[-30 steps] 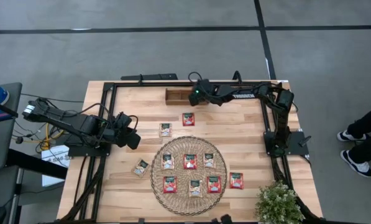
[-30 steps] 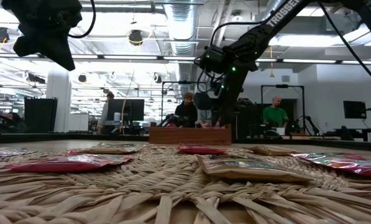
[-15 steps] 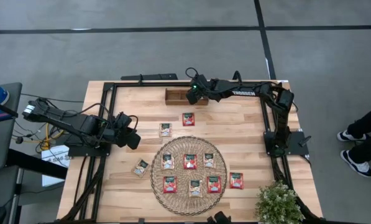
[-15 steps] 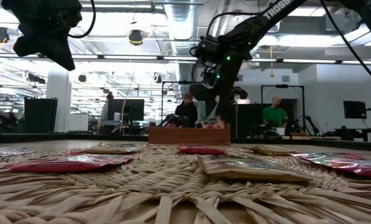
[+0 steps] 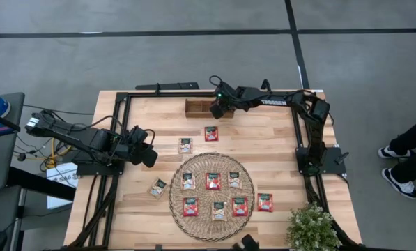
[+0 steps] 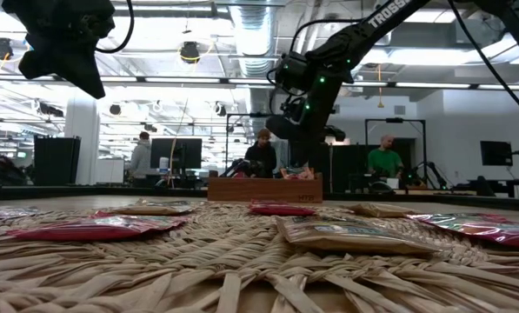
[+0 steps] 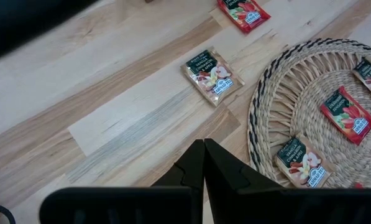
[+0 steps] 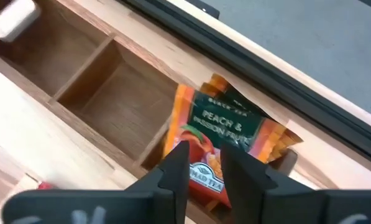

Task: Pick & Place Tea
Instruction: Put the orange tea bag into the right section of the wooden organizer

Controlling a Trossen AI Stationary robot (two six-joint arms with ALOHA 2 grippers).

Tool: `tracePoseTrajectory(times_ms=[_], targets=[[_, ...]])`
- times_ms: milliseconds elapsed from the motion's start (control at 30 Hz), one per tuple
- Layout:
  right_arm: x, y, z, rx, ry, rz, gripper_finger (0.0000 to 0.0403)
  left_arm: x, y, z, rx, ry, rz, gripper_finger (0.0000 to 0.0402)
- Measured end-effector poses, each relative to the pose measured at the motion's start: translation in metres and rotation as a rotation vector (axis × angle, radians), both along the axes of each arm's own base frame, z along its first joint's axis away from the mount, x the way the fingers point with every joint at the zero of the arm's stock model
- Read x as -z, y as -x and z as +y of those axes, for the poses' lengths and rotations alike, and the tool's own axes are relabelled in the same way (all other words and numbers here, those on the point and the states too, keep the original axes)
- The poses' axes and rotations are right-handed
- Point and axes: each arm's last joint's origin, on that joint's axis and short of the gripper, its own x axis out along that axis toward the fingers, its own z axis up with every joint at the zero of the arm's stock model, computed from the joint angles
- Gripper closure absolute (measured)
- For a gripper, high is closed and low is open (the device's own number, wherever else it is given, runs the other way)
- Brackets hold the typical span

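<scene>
Right gripper [image 8: 201, 163] reaches over the far end of the table, above the right end of the long wooden tray [image 5: 197, 107], and we see its two fingers [image 8: 173, 168] narrowed onto a red-orange tea sachet [image 8: 219, 143] with a dark green band printed "Peach & Passion Fruit". The sachet stands tilted in the tray's end compartment, right against the table's dark far rail. We see two more compartments beside it, both showing only bare wood.

Left gripper [image 7: 204, 152] hangs at the table's left side with its fingers pressed together, holding nothing; bare wood lies under it, and the woven mat's edge is near.

On the round woven mat [image 5: 176, 202] we count six sachets [image 5: 213, 180], in two rows of three, red-orange and pale cream mixed. Four more lie on the wood around it: a cream one [image 5: 185, 145] and a red one [image 5: 211, 133] between mat and tray, a cream one [image 5: 157, 187] just off the mat's left rim, and a red one [image 5: 265, 202] just off its right rim. A potted plant [image 5: 312, 229] sits at the near right corner
</scene>
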Motion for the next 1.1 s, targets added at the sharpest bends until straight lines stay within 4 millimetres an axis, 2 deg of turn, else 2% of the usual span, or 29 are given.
tracePoseTrajectory(times_ms=[367,567,733,800,967,1100], targets=[[0.003,0.012,-0.01,0.036,-0.032,0.058,0.0337,-0.001,-0.002,-0.001,0.0,0.006,-0.021,0.0401],[0.002,0.008,-0.01,-0.003,-0.015,0.026,0.0337,-0.001,-0.002,-0.001,0.001,0.008,-0.026,0.0401],[-0.025,-0.006,-0.014,-0.098,0.095,-0.069,0.0337,-0.001,-0.002,-0.001,0.001,0.008,-0.027,0.0401],[-0.03,-0.005,-0.019,-0.105,0.101,-0.074,0.0337,-0.001,-0.002,-0.001,0.001,0.008,-0.027,0.0401],[-0.014,-0.006,-0.04,-0.097,0.031,-0.055,0.0337,-0.001,-0.002,-0.001,0.003,0.006,-0.026,0.0401],[0.004,-0.007,-0.045,-0.096,-0.042,0.03,0.0337,-0.001,-0.002,-0.001,0.007,0.004,-0.024,0.0402]])
